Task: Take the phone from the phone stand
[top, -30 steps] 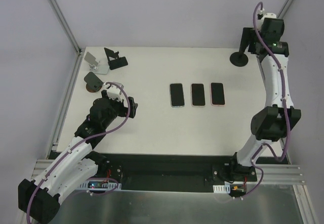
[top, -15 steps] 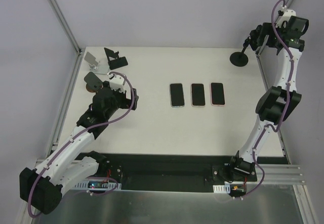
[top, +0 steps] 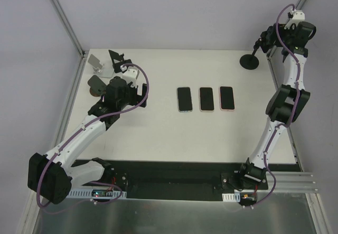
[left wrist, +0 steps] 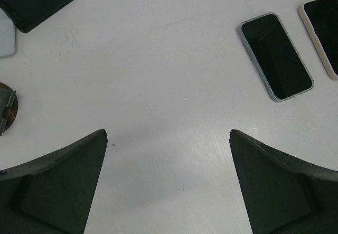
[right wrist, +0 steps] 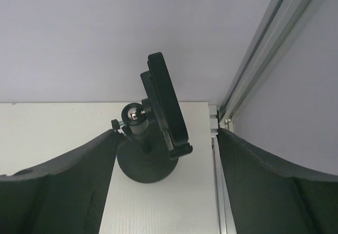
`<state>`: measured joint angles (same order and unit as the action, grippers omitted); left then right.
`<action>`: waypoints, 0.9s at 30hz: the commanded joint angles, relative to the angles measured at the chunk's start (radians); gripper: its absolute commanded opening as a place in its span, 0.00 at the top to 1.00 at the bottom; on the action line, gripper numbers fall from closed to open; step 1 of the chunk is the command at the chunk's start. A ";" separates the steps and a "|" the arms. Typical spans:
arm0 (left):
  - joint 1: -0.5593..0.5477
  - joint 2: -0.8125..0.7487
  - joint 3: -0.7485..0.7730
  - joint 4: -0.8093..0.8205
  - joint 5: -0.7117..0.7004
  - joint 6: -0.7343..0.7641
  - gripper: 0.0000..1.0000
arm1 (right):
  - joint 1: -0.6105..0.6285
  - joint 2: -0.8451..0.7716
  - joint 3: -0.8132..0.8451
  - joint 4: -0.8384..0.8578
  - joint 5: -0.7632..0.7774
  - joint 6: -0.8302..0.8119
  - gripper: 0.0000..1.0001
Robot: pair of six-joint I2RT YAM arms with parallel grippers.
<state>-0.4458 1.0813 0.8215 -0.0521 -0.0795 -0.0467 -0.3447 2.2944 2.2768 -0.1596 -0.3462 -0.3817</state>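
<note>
The right gripper (right wrist: 167, 130) lines up on the phone stand (right wrist: 148, 168) in the far right corner; the phone (right wrist: 166, 102) is not yet off it.
Top view: the right arm (top: 288, 104) stretches to that far right corner, three other phones (top: 206, 99) lie flat mid-table, and the left arm (top: 84, 133) reaches toward the spare stands (top: 100, 65) far left, out of the way. Left wrist view: the left gripper (left wrist: 168, 132) hovers over the table (left wrist: 158, 59), fingers spread wide, holding nothing. Right wrist view: the right fingers stand apart and empty, short of the stand; the phone, seen edge-on, leans in its cradle, probably so the fingers can close across its edges.
</note>
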 commanded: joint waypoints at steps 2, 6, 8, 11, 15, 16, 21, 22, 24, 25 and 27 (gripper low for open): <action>-0.007 0.052 0.087 -0.031 0.018 0.021 0.01 | 0.001 0.060 0.032 0.199 -0.065 0.070 0.25; -0.007 0.077 0.120 -0.049 0.021 0.030 0.01 | 0.006 0.097 0.035 0.252 -0.089 0.096 0.38; -0.007 0.085 0.125 -0.057 0.021 0.036 0.01 | 0.009 0.102 0.035 0.262 -0.086 0.099 0.45; -0.007 0.085 0.130 -0.063 0.018 0.038 0.01 | 0.013 0.096 0.017 0.293 -0.091 0.102 0.59; -0.005 0.080 0.122 -0.065 0.018 0.036 0.01 | 0.024 0.041 -0.019 0.313 -0.096 0.093 0.78; -0.007 0.077 0.122 -0.063 0.020 0.034 0.01 | 0.026 0.024 -0.052 0.325 -0.094 0.089 0.81; -0.007 0.052 0.104 -0.065 0.020 0.033 0.01 | 0.033 -0.097 -0.184 0.388 -0.076 0.076 0.99; -0.007 0.043 0.099 -0.065 0.018 0.034 0.01 | 0.033 -0.139 -0.203 0.403 -0.070 0.067 0.99; -0.007 0.031 0.088 -0.065 0.015 0.034 0.01 | 0.039 -0.186 -0.258 0.417 -0.057 0.049 0.99; -0.007 0.019 0.084 -0.065 0.015 0.034 0.01 | 0.042 -0.206 -0.279 0.420 -0.034 0.035 0.99; -0.007 0.003 0.071 -0.064 0.011 0.033 0.01 | 0.050 -0.280 -0.331 0.428 -0.011 0.004 0.99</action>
<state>-0.4458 1.1435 0.9085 -0.1173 -0.0765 -0.0319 -0.3153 2.2364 1.9865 0.1364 -0.3740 -0.3481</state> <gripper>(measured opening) 0.992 0.162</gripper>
